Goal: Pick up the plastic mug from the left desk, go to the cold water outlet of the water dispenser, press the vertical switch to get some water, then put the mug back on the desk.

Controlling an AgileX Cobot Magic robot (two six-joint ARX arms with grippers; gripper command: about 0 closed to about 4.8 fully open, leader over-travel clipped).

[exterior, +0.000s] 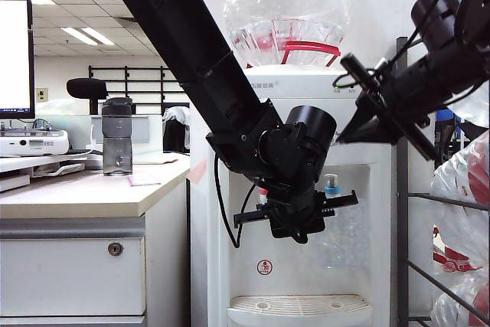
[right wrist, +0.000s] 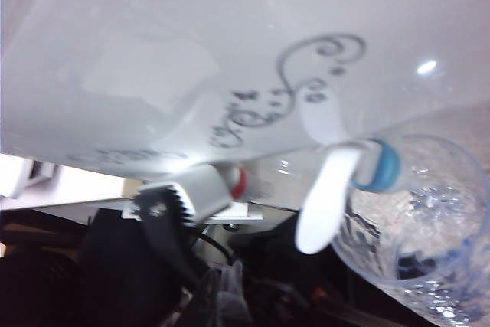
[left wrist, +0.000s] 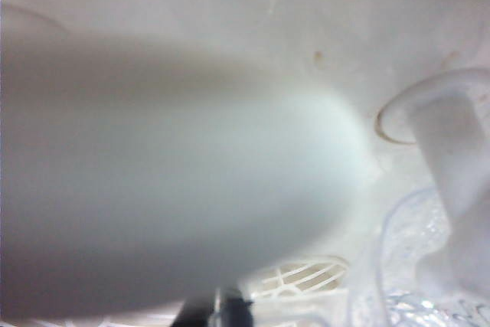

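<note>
The clear plastic mug (exterior: 342,237) hangs above the drip tray (exterior: 298,308) in the recess of the white water dispenser (exterior: 306,82), right under the cold water outlet (exterior: 331,186) with its blue collar. My left gripper (exterior: 321,216) is shut and carries the mug from the side; its tip (left wrist: 222,308) shows dark beside the mug (left wrist: 409,266). In the right wrist view the vertical switch (right wrist: 325,204) hangs from the cold water outlet (right wrist: 380,165) over the mug (right wrist: 417,227). My right gripper (exterior: 344,135) hovers shut, above and to the right of that outlet, touching nothing.
The red-collared tap (right wrist: 237,181) sits beside the blue one. A big clear bottle (exterior: 285,5) tops the dispenser. The left desk (exterior: 84,197) carries a dark grey bottle (exterior: 117,137) and a monitor (exterior: 15,55). A metal rack with water bottles (exterior: 459,212) stands at the right.
</note>
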